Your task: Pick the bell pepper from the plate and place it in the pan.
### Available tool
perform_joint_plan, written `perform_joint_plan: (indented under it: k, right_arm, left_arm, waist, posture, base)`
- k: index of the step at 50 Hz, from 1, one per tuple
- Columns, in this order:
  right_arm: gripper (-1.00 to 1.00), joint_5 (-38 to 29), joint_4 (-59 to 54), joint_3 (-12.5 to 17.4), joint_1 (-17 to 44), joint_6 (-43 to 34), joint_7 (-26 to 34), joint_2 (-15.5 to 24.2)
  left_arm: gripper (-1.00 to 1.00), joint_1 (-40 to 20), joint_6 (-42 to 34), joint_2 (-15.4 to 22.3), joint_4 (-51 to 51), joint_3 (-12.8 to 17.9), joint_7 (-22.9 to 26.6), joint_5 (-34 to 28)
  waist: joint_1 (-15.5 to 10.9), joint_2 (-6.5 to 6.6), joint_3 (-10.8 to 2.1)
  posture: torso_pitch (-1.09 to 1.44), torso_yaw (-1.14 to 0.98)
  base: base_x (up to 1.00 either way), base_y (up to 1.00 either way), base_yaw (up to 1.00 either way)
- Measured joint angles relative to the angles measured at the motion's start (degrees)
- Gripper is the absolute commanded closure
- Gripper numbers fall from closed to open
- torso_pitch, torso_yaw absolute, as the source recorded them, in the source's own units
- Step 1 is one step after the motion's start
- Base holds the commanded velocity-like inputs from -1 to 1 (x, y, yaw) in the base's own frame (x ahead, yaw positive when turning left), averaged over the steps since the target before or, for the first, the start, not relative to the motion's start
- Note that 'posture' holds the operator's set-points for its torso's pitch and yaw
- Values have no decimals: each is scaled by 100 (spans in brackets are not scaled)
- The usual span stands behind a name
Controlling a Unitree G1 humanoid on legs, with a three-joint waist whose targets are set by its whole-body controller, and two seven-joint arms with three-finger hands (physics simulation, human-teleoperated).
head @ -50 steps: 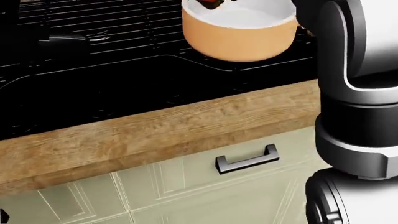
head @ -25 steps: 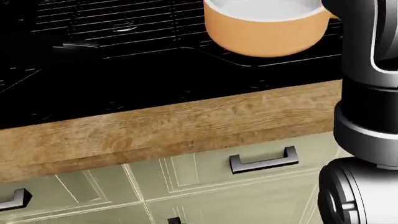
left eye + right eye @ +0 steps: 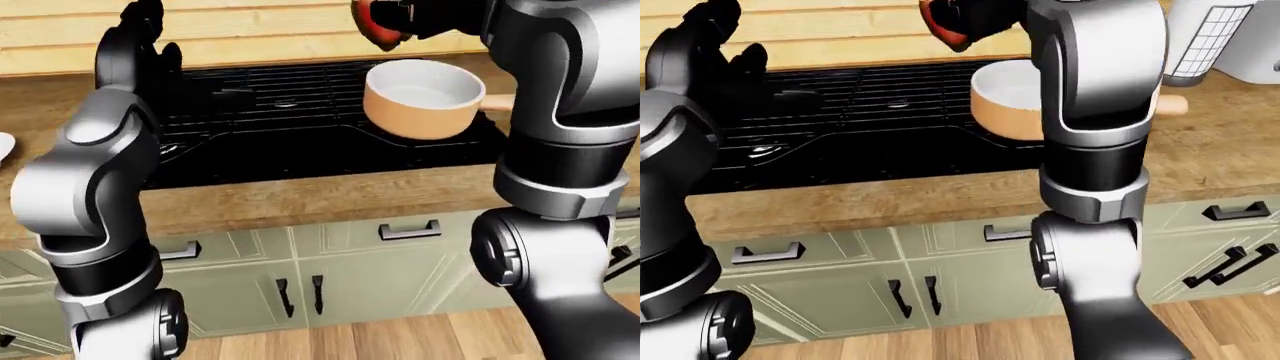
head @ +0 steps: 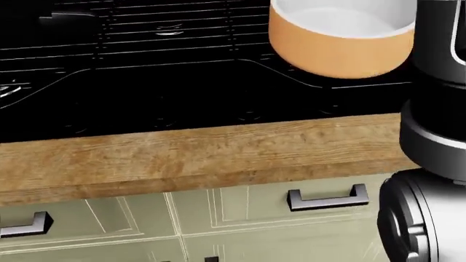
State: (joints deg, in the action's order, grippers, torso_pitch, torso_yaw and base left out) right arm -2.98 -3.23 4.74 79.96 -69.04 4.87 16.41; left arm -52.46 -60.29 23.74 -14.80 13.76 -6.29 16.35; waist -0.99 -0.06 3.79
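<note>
My right hand (image 3: 405, 16) is up at the twelve o'clock edge of the left-eye view, its dark fingers pinched round the red bell pepper (image 3: 375, 28), which I hold in the air above and toward ten o'clock of the round orange pan with the white inside (image 3: 424, 97). The pepper touches nothing but my fingers; it hangs clear of the pan's rim. The pan sits on the black grated stove top (image 3: 290, 120), at about two o'clock on it, with its pale wooden handle (image 3: 1173, 104) pointing toward three o'clock over the wooden countertop (image 4: 196, 155). My left hand (image 3: 140, 37) is raised at ten o'clock in the left-eye view, empty, its fingers spread upward against the pale plank wall (image 3: 250, 26). At nine o'clock a sliver of a white plate (image 3: 4, 146) shows at the frame's edge on the counter. Under the counter run pale green cabinet doors (image 3: 940, 270) with dark bar handles. In the right-eye view a white gridded container (image 3: 1206, 37) stands at one o'clock on the counter, well apart from the pan.
</note>
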Motion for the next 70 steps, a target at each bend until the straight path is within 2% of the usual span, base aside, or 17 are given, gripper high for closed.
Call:
perform_joint_plan:
  k: [1,9,15,19,21,24,29,36,40,44,48,51,54,59,62,64,70]
  right_arm:
    - [100,-13,16,15,5,16,3,14]
    - [100,-111,-201,10,-262,-209,-25,-44]
    - [100,13,-99,-130,-255,-137,80,-141]
    - [100,-33,-36,-66,-227,-67,71,-93]
    - [100,-62,-49,-49,-210,-61,60,-71]
    - [100,-129,-100,33,-330,-87,32,-21]
    - [100,-162,-127,26,-321,-70,-22,-69]
    - [100,-178,-224,-26,-260,-177,24,-49]
    - [100,-186,-86,-40,-133,-67,59,-68]
    - [100,-138,-86,-123,-179,-45,124,-153]
    - [100,-163,-171,-137,-339,-58,107,-207]
    - [100,-161,-268,-167,-377,-153,118,-225]
    - [100,-197,-223,-87,-375,-158,107,-165]
    - [100,-326,-133,28,-304,-114,17,-111]
    - [100,-299,-37,8,-230,19,11,-155]
    - [100,-269,-91,-13,-239,88,11,-190]
    - [100,-153,-418,-192,-462,-97,43,-330]
  left_arm:
    - [-100,-9,-6,-3,12,-11,-4,8]
    - [-100,146,-216,-37,51,-81,26,122]
    - [-100,214,-154,23,4,73,-64,38]
    - [-100,214,-136,26,-90,52,-56,84]
    - [-100,195,-123,29,-69,46,-56,93]
    - [-100,268,-123,-77,-47,-76,-39,136]
    - [-100,288,-149,-47,-25,-56,-16,185]
    - [-100,220,-76,-79,13,-80,-50,172]
    - [-100,210,13,-45,-21,-48,-49,167]
    - [-100,291,-11,-22,6,46,-88,125]
    - [-100,345,-11,-45,59,17,-97,127]
    - [-100,406,-74,-61,133,0,-95,131]
    - [-100,366,-71,-80,103,-60,-72,155]
    - [-100,275,-8,-72,-60,-77,-33,232]
    - [-100,248,79,-37,-74,-10,-51,201]
    - [-100,292,124,-49,-18,-18,-55,180]
    - [-100,541,-77,-67,198,20,-86,158]
  waist:
    - [-19,-133,-6]
    - [92,453,-78]
    - [73,312,-219]
    - [56,34,-185]
    - [57,-213,-212]
    - [166,-154,-145]
    - [116,-23,124]
    - [133,274,-42]
    - [165,564,-133]
    - [190,420,-33]
    - [106,47,44]
    - [38,-125,5]
    - [110,11,-25]
    - [148,-26,-144]
    - [169,64,6]
    - [190,258,17]
    - [56,120,73]
  posture:
    - [0,0]
    - [0,0]
    - [0,0]
    - [0,0]
    - [0,0]
    - [0,0]
    - [0,0]
    - [0,0]
    - [0,0]
    - [0,0]
    - [0,0]
    - [0,0]
    - [0,0]
    - [0,0]
    - [0,0]
    - [0,0]
    - [0,0]
  base:
    - [0,-18,0]
    - [0,-22,0]
    - [0,-22,0]
    - [0,-22,0]
    - [0,-21,0]
    - [0,-14,0]
    - [1,0,0]
    - [19,0,0]
    - [23,0,0]
    - [6,0,0]
    - [12,0,0]
    - [20,0,0]
    - [20,0,0]
    - [14,0,0]
    - [0,0,0]
    - [0,0,0]
    - [13,0,0]
